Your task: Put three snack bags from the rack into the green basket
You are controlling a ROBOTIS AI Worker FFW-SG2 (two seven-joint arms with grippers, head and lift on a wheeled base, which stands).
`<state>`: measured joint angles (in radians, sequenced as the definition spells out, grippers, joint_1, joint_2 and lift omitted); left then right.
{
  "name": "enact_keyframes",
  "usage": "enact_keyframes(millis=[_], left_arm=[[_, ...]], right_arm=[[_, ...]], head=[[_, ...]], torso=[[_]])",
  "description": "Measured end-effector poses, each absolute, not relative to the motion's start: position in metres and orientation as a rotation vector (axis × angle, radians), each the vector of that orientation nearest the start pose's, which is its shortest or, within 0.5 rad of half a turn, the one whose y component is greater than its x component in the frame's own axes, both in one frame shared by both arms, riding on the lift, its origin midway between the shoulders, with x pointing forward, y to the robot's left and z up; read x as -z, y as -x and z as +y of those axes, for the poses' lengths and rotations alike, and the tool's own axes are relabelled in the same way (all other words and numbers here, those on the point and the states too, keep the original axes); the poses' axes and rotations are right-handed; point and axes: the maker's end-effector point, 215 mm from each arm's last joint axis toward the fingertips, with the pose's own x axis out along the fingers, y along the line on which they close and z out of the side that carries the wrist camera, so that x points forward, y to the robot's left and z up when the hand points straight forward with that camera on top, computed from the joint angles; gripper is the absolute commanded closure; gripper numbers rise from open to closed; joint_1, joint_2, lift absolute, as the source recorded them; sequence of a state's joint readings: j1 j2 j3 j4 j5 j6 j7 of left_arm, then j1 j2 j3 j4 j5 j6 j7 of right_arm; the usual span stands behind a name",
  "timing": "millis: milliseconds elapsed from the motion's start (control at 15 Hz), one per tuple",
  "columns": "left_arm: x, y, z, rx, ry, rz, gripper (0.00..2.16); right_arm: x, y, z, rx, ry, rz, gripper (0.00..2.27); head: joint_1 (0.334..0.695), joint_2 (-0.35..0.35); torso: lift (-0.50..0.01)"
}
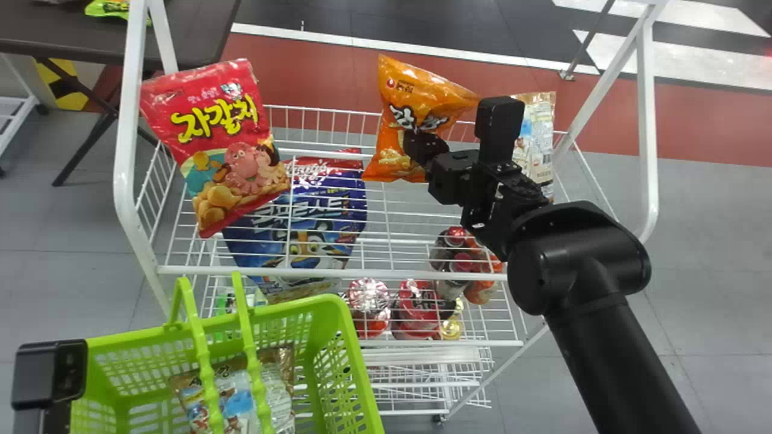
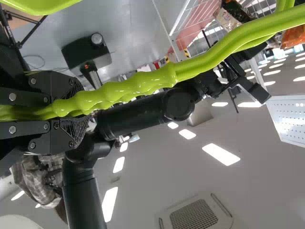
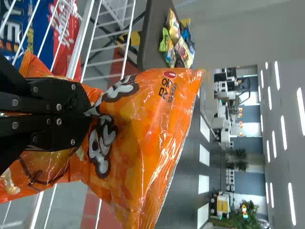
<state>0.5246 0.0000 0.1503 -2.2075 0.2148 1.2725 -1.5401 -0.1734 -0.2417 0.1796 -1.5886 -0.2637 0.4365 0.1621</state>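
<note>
Right claw clamped on the orange snack bag

I have the right claw closed on the middle of the orange bag, just above the centre of my head view; its arm comes up from the lower right. The bag is upright and slightly tilted, by the far edge of the white wire rack. Just right of it, a pale snack bag stands partly behind my arm. A red snack bag leans at upper left, overlapping a blue one seen through the wires. Lower down, right of centre, I can see red-topped packages.

At lower left is the green basket, with one silvery snack bag inside. My left claw grips its handle. A dark bench sits at upper left with a green packet on it.
</note>
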Motion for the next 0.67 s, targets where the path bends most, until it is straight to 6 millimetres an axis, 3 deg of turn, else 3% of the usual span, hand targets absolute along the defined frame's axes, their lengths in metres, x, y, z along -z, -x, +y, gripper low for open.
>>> enact_keyframes(millis=[133, 333, 667], left_arm=[[0.347, -0.201, 0.049, 1.337, 1.014, 0.758, 2.15], [0.345, -0.202, 0.052, 1.334, 1.013, 0.748, 2.15], [0.345, -0.203, 0.054, 1.328, 1.012, 0.744, 2.15]], right_arm=[[0.367, -0.613, -0.154, -0.371, 0.006, 0.297, 2.25], [0.367, -0.581, -0.133, -0.411, 0.002, 0.355, 2.25], [0.347, -0.53, -0.124, -0.475, -0.058, 0.408, 2.25]], head=[[0.695, -0.15], [0.695, -0.12], [0.695, -0.11]], torso=[[0.0], [0.0], [0.0]])
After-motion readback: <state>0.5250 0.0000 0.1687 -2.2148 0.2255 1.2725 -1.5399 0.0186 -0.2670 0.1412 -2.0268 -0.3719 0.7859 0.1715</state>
